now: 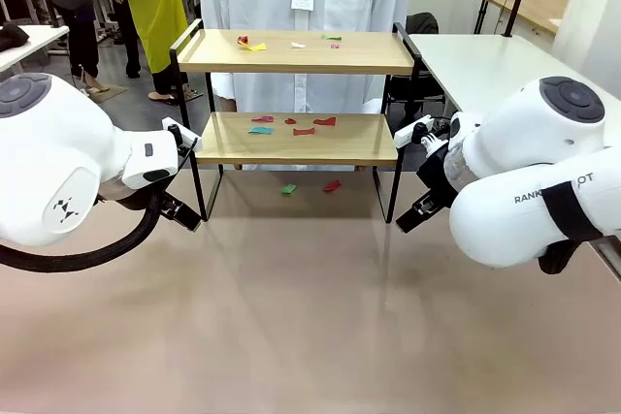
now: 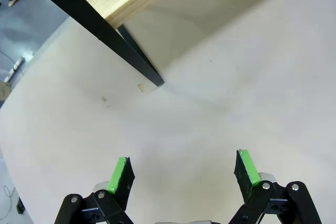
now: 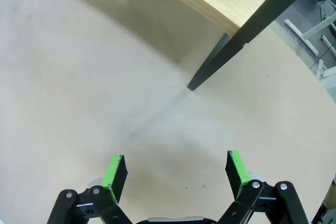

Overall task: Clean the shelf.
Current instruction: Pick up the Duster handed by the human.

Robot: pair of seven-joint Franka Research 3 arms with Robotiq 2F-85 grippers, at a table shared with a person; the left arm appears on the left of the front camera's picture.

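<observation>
The right arm (image 1: 529, 215) bears partly hidden lettering, "RANK" and "OT".

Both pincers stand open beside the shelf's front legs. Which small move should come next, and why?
Probably raise the left pincer toward the teal scrap on the lower board of the shelf. It is open and empty, low beside the left front leg, and paper scraps lie on both boards; this one is nearest to it.

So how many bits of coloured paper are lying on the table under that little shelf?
2: a green scrap and a red scrap to its right, both on the table beneath the shelf. Others may be hidden behind its boards.
</observation>
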